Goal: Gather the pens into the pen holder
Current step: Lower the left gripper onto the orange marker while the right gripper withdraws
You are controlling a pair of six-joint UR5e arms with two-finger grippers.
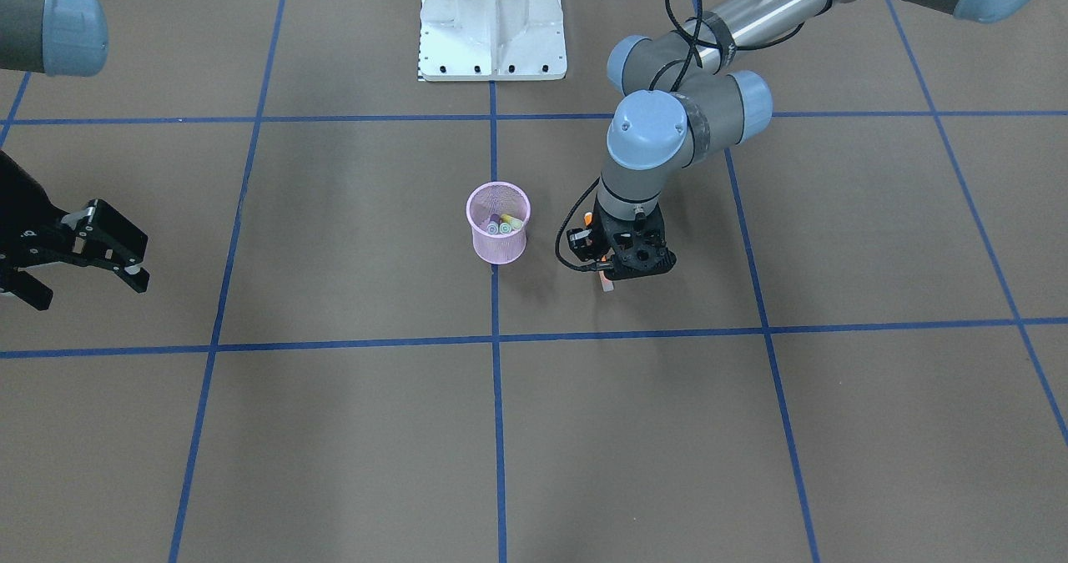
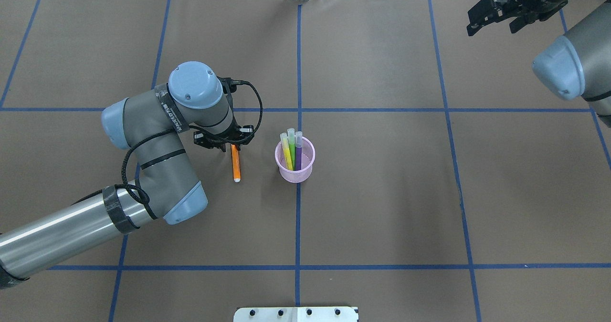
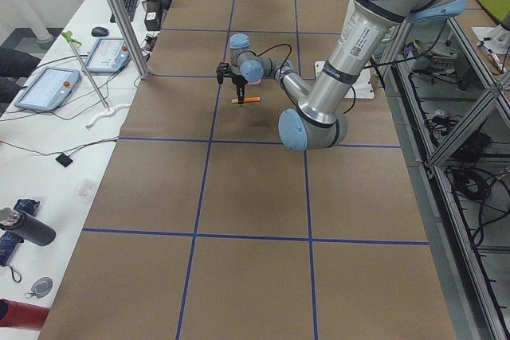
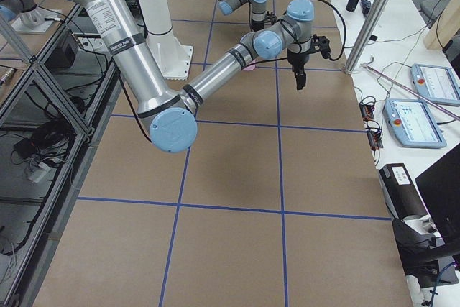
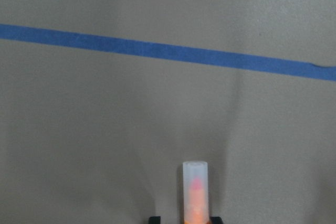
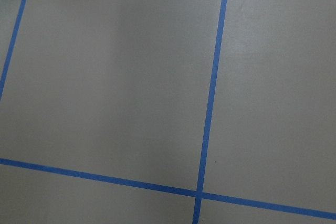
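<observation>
Pink wire-mesh pen holder (image 2: 295, 174). Yellow pen (image 2: 286, 153), green pen (image 2: 291, 146), purple pen (image 2: 298, 151): pale translucent caps. Bright orange pen (image 2: 235, 163), whitish cap. Brown table (image 2: 382, 193), blue tape grid.

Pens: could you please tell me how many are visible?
4. Yellow pen, green pen and purple pen stand in the pen holder; the orange pen is beside it, at the left gripper.

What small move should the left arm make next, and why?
Probably close the left claw firmly on the orange pen. The wrist view shows the claw astride this pen, which is still outside, beside the holder. The three other pens already stand inside it. The grip is not tight yet.
</observation>
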